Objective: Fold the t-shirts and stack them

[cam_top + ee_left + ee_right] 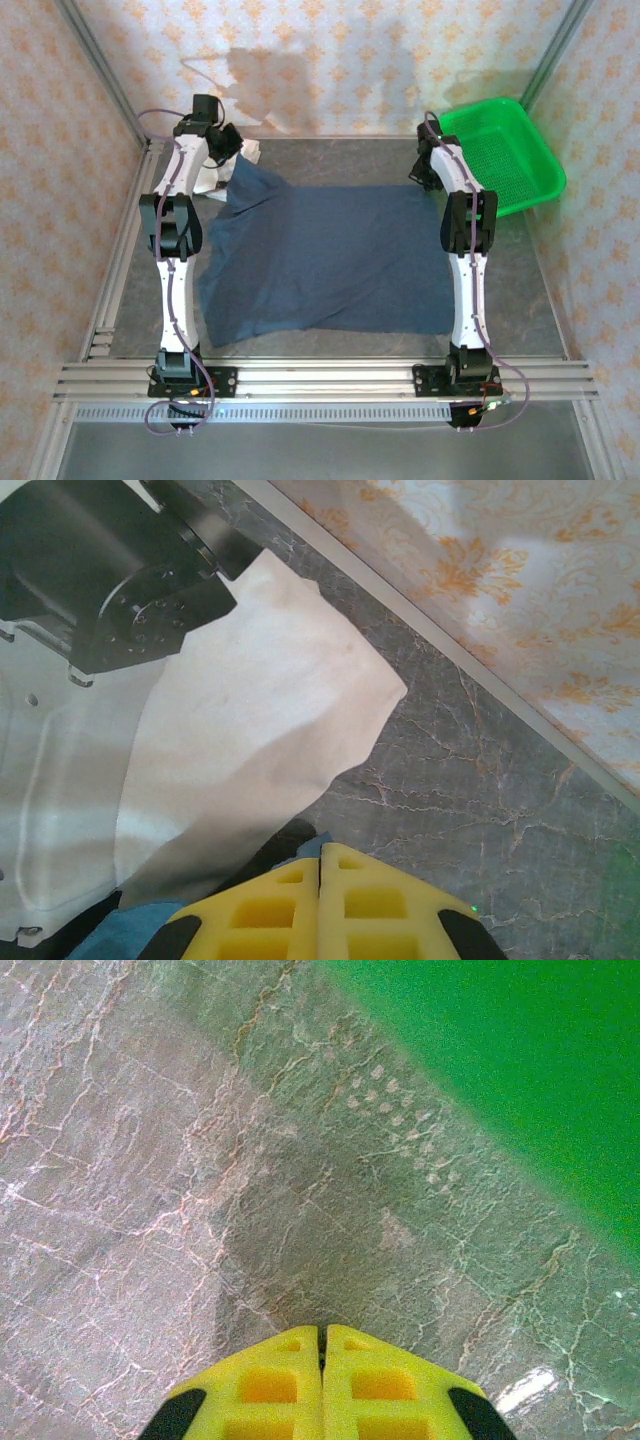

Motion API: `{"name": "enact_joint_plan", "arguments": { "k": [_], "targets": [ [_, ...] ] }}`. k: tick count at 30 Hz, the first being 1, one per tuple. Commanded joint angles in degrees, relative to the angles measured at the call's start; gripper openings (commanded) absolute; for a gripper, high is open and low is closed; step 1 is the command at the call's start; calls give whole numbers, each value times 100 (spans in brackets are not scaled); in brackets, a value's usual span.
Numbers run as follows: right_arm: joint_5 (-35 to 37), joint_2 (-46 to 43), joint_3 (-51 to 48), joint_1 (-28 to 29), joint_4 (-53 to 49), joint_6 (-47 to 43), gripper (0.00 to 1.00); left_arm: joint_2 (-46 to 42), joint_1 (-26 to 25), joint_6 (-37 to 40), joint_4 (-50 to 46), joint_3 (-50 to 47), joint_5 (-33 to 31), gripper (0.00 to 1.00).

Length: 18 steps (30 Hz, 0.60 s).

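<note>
Fold is just starting: left gripper (320,878) pinches the raised far-left corner of the navy t-shirt (330,260) spread mid-table, white t-shirt (260,700) bunched beside it, right gripper (322,1360) closed at the navy one's far-right corner.

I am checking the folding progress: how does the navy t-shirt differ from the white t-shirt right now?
The navy t-shirt lies spread open across the middle of the table; the white t-shirt sits bunched at the far left. The navy one shows almost whole, the white one is mostly hidden behind the left arm. Both are not yet stacked.
</note>
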Motion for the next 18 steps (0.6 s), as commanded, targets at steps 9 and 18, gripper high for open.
{"name": "enact_joint_plan", "arguments": {
  "k": [9, 18],
  "targets": [
    [-287, -288, 170, -26, 94, 19, 0, -481, -35, 169, -35, 375, 212, 0],
    [-453, -1011, -348, -35, 337, -131, 0, -831, -35, 451, -206, 501, 329, 0]
  ]
}}
